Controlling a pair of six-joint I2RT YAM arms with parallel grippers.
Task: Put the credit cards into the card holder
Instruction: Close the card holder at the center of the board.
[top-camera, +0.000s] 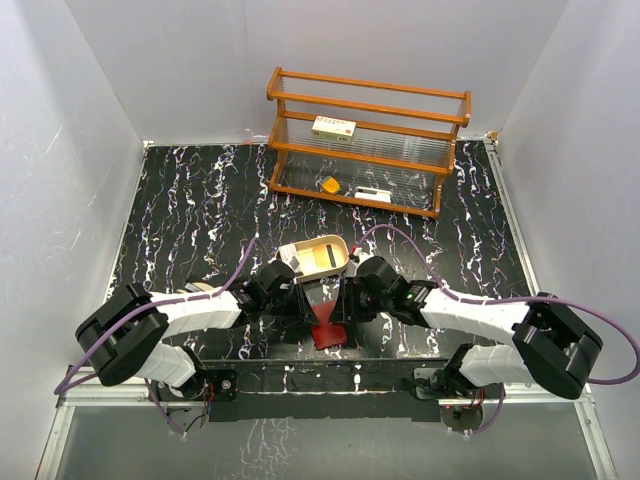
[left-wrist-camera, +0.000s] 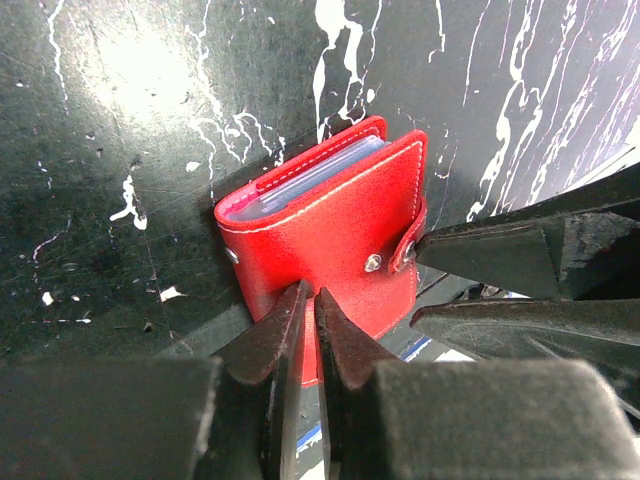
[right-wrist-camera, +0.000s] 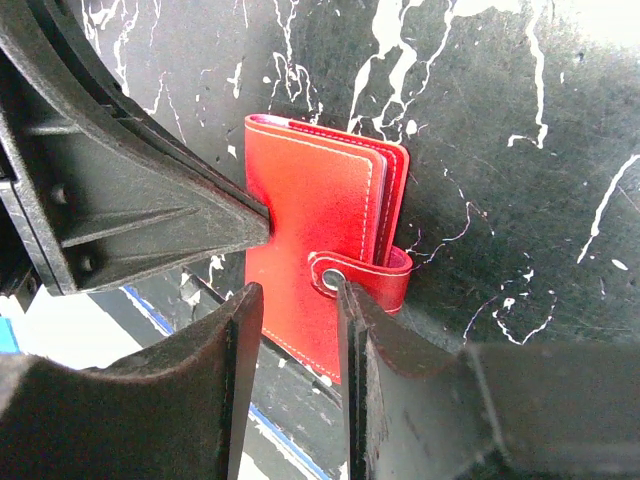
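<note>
Left end effector (left-wrist-camera: 312, 292) tight on glossy, white-stitched red card holder (left-wrist-camera: 320, 220)

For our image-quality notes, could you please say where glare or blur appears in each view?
Left wrist: a bright glare patch on the table, the left end effector soft, the card holder sharp. Right wrist: washed-out white at the lower left, the right end effector blurred. Top external: evenly lit, sharp, no strong glare.
</note>
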